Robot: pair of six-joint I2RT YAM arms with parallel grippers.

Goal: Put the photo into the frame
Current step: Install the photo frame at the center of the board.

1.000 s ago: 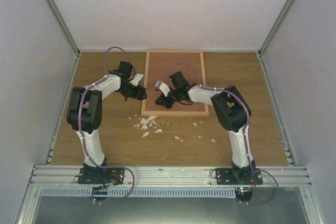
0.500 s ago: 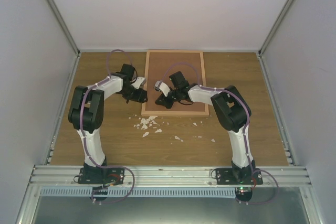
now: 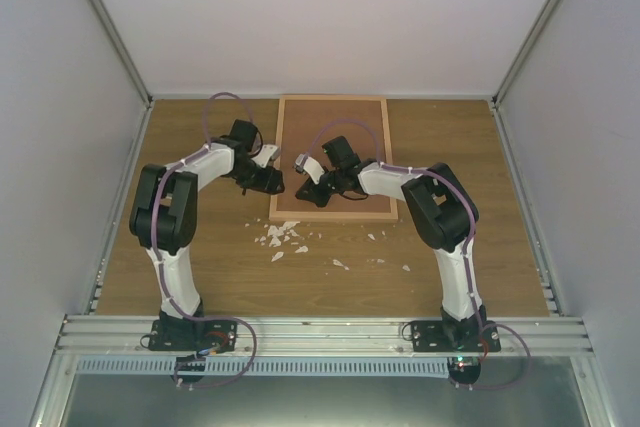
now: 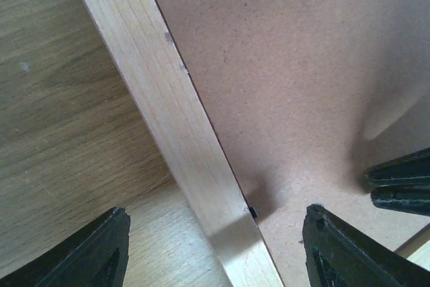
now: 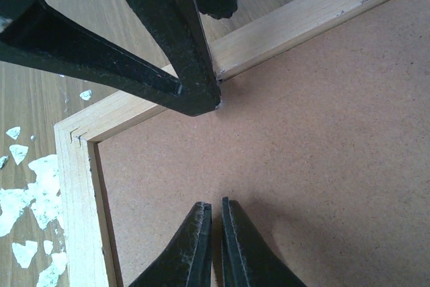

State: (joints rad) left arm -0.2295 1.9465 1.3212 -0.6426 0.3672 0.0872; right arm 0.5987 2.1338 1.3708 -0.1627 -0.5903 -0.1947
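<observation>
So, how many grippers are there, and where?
2. The left gripper, open, straddles the left rail of the frame; the right gripper, shut, is over the brown board near that rail.

left wrist view: one light wood rail of the frame (image 4: 168,105) runs diagonally from top left to bottom centre. brown backing board (image 4: 302,65) lies inside it on the right, and wood-grain counter (image 4: 60,132) outside it on the left. the left gripper (image 4: 215,216) straddles the rail, its fingers (image 4: 101,253) spread wide, one on each side and clear of the wood. a small dark tab (image 4: 252,212) sits at the rail's inner edge. the right gripper (image 4: 371,187) enters at the right edge, over the board.
</observation>
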